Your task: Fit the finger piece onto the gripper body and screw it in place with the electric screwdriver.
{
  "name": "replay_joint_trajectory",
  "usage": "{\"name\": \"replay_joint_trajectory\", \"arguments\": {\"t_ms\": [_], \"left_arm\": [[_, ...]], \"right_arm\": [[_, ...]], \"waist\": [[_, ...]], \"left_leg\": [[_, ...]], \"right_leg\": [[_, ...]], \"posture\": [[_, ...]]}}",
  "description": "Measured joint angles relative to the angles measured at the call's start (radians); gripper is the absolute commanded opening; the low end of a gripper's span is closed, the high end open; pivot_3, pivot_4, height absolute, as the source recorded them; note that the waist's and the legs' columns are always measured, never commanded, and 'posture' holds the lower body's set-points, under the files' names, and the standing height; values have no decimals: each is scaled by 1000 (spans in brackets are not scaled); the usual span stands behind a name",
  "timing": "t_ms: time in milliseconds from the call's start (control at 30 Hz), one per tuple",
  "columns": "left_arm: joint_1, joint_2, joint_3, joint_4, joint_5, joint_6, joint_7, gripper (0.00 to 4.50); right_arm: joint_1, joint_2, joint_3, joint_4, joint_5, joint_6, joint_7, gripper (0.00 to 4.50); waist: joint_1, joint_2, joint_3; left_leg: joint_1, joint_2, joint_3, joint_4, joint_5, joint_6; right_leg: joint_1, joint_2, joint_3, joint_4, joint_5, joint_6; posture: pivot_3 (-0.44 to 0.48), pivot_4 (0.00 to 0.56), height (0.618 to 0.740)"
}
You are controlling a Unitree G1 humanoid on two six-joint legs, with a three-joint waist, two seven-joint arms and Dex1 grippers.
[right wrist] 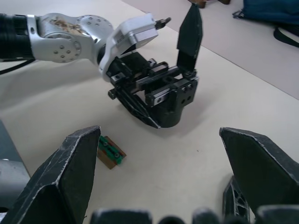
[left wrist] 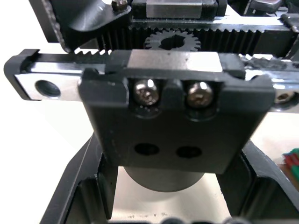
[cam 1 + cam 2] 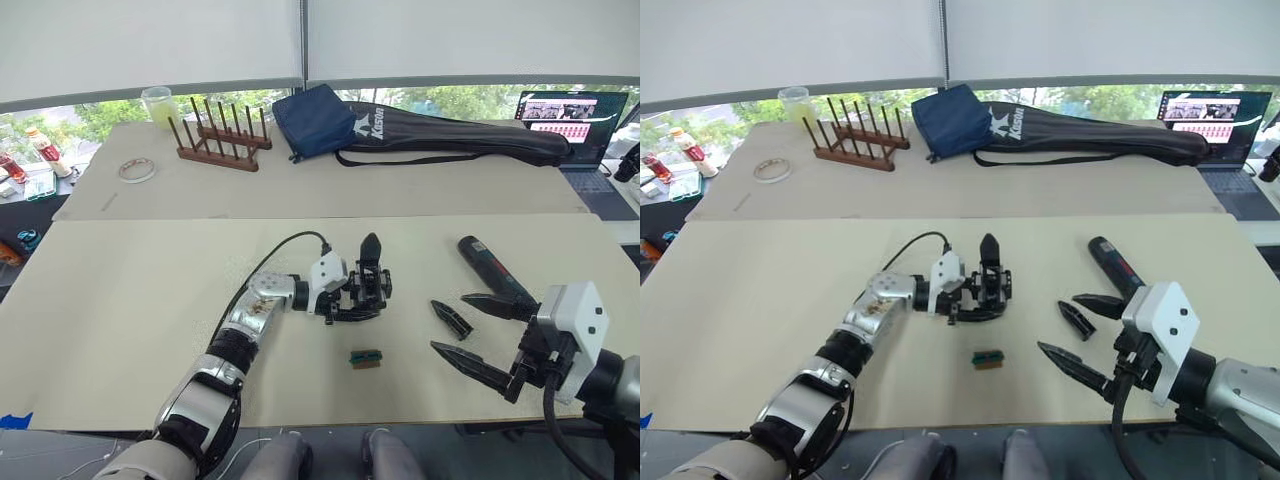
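Surface [image 3: 130, 300]: pale beige, near the robot, carrying all the working items.

Gripper body [image 3: 368, 283]: small black blocky mechanism, standing at the middle of the surface with one pointed black finger rising upright from it. The left wrist view shows its toothed rack, a small gear and two screw heads above two open holes.

Left claw [image 3: 347, 302]: letting go of the gripper body, fingers opening around its lower part from the robot's left.

Finger piece [image 3: 452, 318]: small black tapered part, lying flat on the surface to the right of the gripper body and apart from it, just beside the right claw's tips.

Electric screwdriver [image 3: 493, 272]: thick black cylinder lying on the surface beyond the finger piece, its near end behind the right claw.

Right claw [image 3: 483, 335]: fingers spread apart, holding nothing, hovering low over the right side of the surface, tips pointing toward the gripper body.

Small green block [image 3: 365, 358]: lying on the surface near the front edge, just in front of the gripper body.

Second surface [image 3: 420, 185] behind: wooden peg rack [image 3: 218, 137], roll of tape [image 3: 136, 170], blue bag [image 3: 320, 120], long black case [image 3: 460, 135], open laptop [image 3: 568, 110].
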Motion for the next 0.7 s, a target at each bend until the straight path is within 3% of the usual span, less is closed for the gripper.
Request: {"name": "replay_joint_trajectory", "arguments": {"t_ms": [100, 133, 400, 567, 700], "left_arm": [[-9, 1, -2, 34, 24, -40, 10, 4260], [-16, 0, -1, 36, 26, -45, 11, 4448], [44, 62, 19, -69, 24, 7, 13, 4448], [157, 238, 57, -307, -54, 163, -74, 4448], [205, 396, 89, -517, -144, 315, -174, 4448]], "right_arm": [[14, 3, -22, -2, -3, 0, -2, 4500], [17, 3, -33, -3, -2, 0, -2, 4500], [44, -3, -92, -5, 15, 0, 18, 4500], [84, -130, -162, 32, 14, 71, 76, 4500], [11, -287, -198, 145, 57, 203, 122, 4500]], "waist": [[0, 0, 0], [0, 0, 0], [-2, 0, 0], [-8, 1, 0], [-6, 2, 0]], "left_leg": [[0, 0, 0, 0, 0, 0], [0, 0, 0, 0, 0, 0], [1, 0, 0, 0, 0, 0], [2, 1, 0, -1, 0, 0], [3, 1, 0, 0, -1, 1]], "right_leg": [[0, 0, 0, 0, 0, 0], [0, 0, 0, 0, 0, 0], [1, 0, 1, 0, 0, 0], [1, 1, 1, 1, 0, 0], [2, 0, 1, 0, 0, 0]], "posture": [[0, 150, 740], [0, 150, 740], [0, 150, 740], [0, 150, 740], [0, 150, 740]]}}
